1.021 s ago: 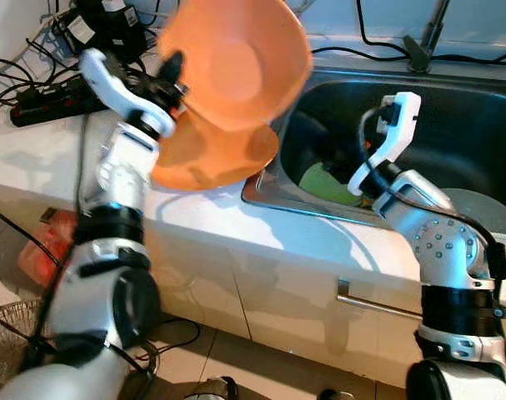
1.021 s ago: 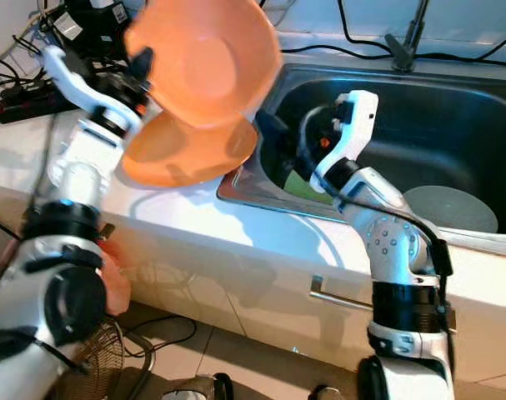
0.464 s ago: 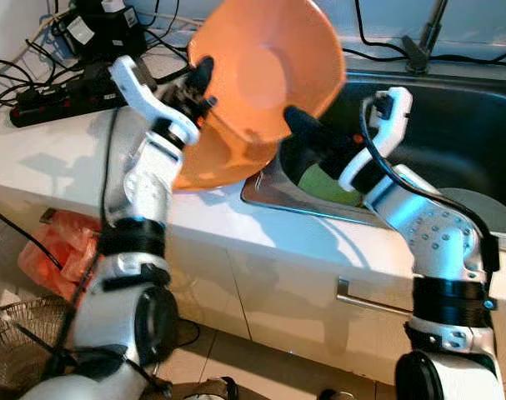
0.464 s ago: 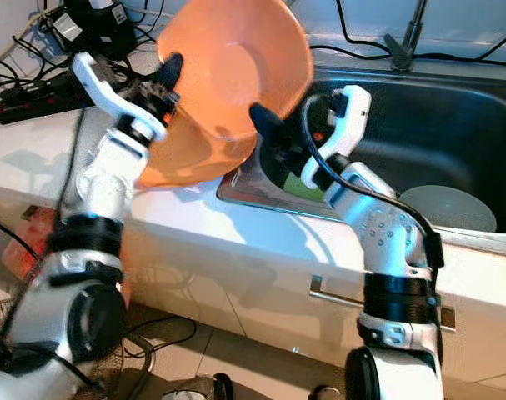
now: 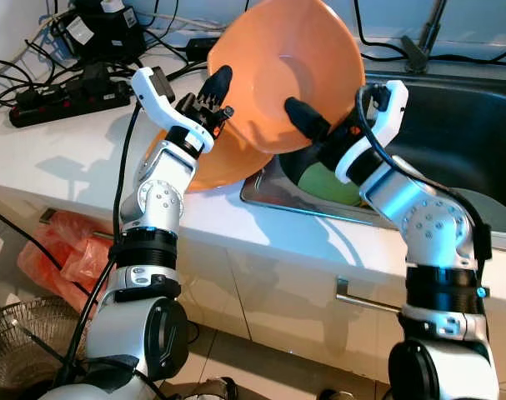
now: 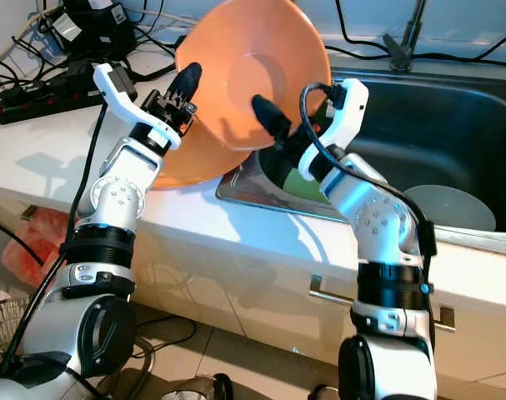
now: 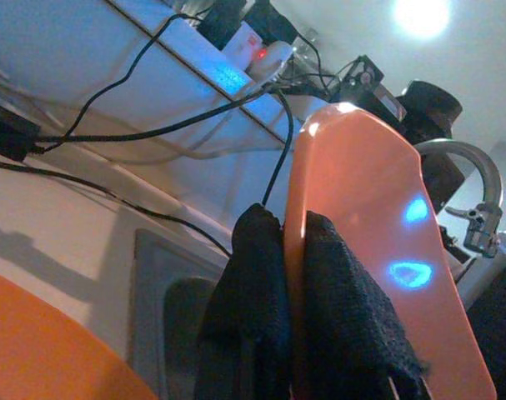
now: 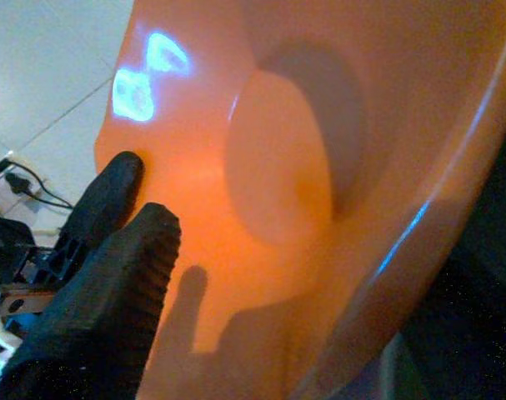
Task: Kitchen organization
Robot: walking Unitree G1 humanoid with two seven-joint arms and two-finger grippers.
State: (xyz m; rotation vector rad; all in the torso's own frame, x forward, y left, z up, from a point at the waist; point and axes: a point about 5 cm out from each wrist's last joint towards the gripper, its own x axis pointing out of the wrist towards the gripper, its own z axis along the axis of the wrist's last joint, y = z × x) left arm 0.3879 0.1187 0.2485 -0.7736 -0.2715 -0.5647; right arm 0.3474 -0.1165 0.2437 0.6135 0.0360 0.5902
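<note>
Orange bowl [image 5: 286,75] swung sinkward, behind the right fingers' [image 5: 301,116] tips.

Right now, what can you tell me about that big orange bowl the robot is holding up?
The orange bowl is wide, smooth and glossy, plastic by the look of it, with a flat round base in the middle. It is tipped up almost on edge, its hollow facing the camera, above the sink's left end. The left gripper pinches its rim, one finger on each side. The right gripper has its fingers in front of the inner surface. A second orange bowl lies on the counter beneath it.
</note>
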